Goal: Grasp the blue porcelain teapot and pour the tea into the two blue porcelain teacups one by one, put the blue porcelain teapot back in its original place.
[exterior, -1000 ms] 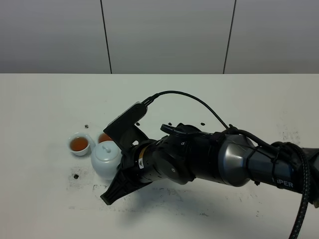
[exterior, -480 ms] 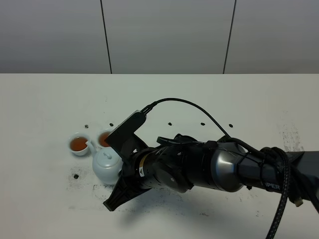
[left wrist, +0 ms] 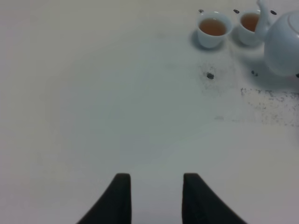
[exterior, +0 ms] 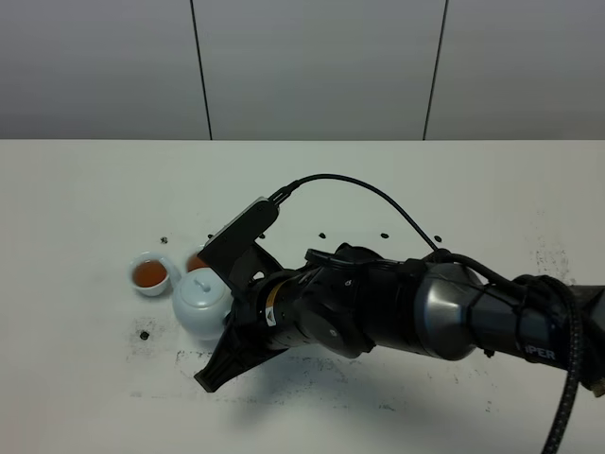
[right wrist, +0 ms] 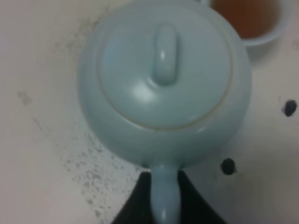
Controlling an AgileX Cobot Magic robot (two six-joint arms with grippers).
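Pale-blue teapot upright at table left-middle, spout just beside two tea-filled teacups. Right pincer clamped on loop handle. Left pincer spread, empty, over bare table, well apart from teacups. Far table edge distant; wide bare surface leftward and beyond.

1. Back wall: plain grey panels, split by two thin dark vertical seams.
2. Table: broad white top that met the wall along a straight edge.
3. The top was dirty. Small black dots lay scattered, grey scuffing showed toward the right side, and fine dark speckle covered the near part.
4. Light was even and diffuse, and shadows on the top fell soft.
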